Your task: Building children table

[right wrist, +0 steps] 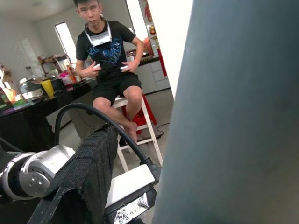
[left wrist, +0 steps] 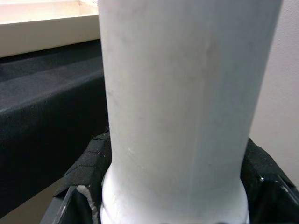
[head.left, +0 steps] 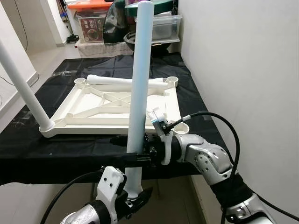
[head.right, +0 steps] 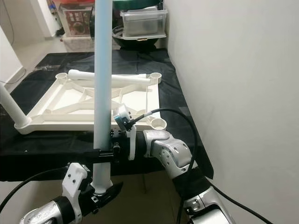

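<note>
Room: white wall (head.left: 243, 56) close on my right; pale tiled floor (head.left: 44, 60) beyond the far end of the surface; storage boxes (head.left: 93, 23) and a clear plastic bin (head.left: 164, 27) stacked at the back.
Surface: low table covered in black cloth (head.left: 196, 93), running away from me along the wall; its near edge hangs dark just ahead of my arms.
Tabletop: the white children's tabletop (head.left: 114, 105) lies upside down on the cloth, ribbed underside up, round sockets at its corners; the near right socket (head.right: 159, 123) is empty.
Fitted leg: one white leg (head.left: 23, 91) stands slanted in the near left socket.
Loose leg: another white leg (head.left: 126, 81) lies across the far part of the tabletop.
Held leg: a pale tube leg (head.left: 140, 88) stands roughly upright in front of the table's near edge, between me and the tabletop.
Left gripper: my left gripper (head.left: 133, 198) has its fingers closed round the bottom end of the held leg; the left wrist view shows black pads (left wrist: 86, 163) tight against it.
Right gripper: my right gripper (head.left: 138, 149) is open round the same leg from the side, above the left one.
Behind me: a person (right wrist: 110, 60) in a black shirt sits on a stool by a dark counter, seen in the right wrist view.
</note>
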You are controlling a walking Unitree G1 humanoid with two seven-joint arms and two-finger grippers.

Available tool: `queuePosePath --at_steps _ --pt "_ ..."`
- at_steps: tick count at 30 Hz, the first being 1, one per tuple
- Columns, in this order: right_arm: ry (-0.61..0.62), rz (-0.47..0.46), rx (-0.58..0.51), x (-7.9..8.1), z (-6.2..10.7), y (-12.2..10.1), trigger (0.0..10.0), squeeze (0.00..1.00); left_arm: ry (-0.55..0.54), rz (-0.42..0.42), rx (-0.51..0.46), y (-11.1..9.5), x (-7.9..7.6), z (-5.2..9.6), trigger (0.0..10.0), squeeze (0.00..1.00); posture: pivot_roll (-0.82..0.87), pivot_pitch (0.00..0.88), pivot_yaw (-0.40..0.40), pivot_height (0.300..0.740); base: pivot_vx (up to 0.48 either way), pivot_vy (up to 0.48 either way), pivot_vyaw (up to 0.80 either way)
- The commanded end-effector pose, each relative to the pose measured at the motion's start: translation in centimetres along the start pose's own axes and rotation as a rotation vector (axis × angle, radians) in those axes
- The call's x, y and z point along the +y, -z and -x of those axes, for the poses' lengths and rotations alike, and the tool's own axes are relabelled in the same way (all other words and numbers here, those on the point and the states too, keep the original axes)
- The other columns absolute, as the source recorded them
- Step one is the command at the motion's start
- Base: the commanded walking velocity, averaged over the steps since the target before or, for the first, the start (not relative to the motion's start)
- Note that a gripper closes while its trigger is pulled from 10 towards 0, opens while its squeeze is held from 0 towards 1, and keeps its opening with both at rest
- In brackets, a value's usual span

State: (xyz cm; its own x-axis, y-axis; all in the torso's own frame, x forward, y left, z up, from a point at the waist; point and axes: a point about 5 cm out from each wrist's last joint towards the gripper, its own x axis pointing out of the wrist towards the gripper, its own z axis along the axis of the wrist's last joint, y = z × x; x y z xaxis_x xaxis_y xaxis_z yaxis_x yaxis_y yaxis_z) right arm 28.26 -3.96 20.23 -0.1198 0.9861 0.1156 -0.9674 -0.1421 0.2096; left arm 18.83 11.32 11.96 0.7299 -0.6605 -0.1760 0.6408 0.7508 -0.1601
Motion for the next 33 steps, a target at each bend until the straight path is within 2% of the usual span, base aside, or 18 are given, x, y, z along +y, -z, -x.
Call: queuePosePath --at_steps 1,5,6,32,33 --pt "-0.024 0.004 0.007 0.35 -0.35 0.01 10.0 0.0 0.023 -0.012 0.003 -0.17 -0.33 0.12 10.0 0.0 -0.02 0.028 0.046 0.74 0.0 0.0 0.0" --pt "-0.028 0.003 0.008 0.38 -0.35 0.03 10.0 0.0 0.024 -0.012 0.005 -0.13 -0.35 0.09 10.0 0.0 -0.02 0.024 0.046 0.74 0.0 0.0 0.0" --pt "-0.032 0.0 0.007 0.47 -0.34 0.06 0.0 0.0 0.027 -0.012 0.007 -0.06 -0.41 0.09 10.0 0.0 -0.02 0.021 0.046 0.74 0.0 0.0 0.0" --pt "-0.03 -0.003 -0.001 0.71 -0.33 -0.04 0.0 0.0 0.015 0.025 0.046 0.63 -0.39 0.05 10.0 0.0 -0.02 0.014 0.045 0.74 0.0 0.0 0.0" --pt "-0.024 -0.002 -0.003 0.6 -0.25 -0.17 0.0 0.0 0.015 0.026 0.042 0.59 -0.36 0.12 10.0 1.0 -0.02 0.018 0.045 0.74 0.0 0.0 0.0"
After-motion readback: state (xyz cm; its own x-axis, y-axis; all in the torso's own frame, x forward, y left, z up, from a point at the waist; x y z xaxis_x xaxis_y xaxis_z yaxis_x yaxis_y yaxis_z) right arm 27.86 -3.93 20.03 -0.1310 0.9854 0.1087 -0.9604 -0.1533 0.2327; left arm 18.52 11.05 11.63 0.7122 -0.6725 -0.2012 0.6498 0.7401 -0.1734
